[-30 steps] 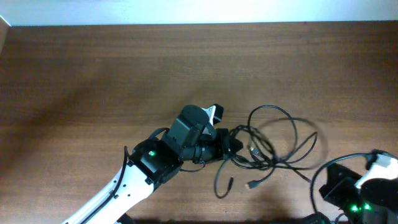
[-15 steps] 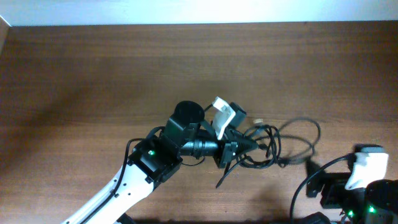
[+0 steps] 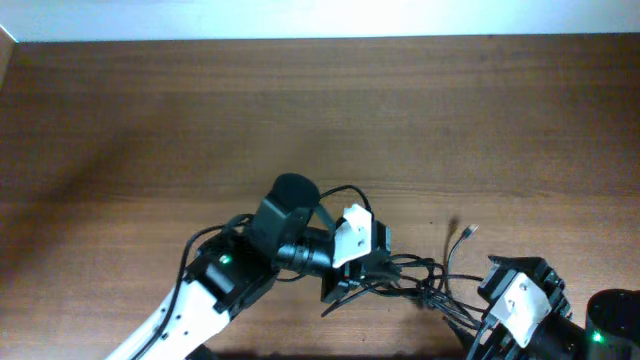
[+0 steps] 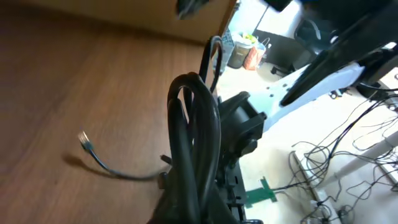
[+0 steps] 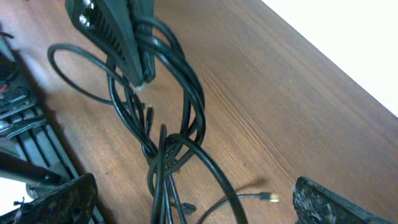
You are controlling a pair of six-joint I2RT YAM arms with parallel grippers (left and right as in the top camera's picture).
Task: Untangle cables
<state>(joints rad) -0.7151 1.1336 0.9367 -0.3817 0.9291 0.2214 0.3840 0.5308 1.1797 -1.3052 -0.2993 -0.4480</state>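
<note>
My left gripper (image 3: 345, 280) is clamped shut on the one tangled bundle of black cables (image 3: 415, 283), its strands too knotted to count, which hangs above the wooden table (image 3: 150, 120) between my two grippers, one loose plug end (image 3: 470, 231) just right, my right gripper (image 5: 189, 186) spread wide open.

Dark brown wooden worktop (image 3: 150, 120), a white band (image 3: 300, 18) along its far edge; pale floor (image 4: 280, 155) beyond.
</note>
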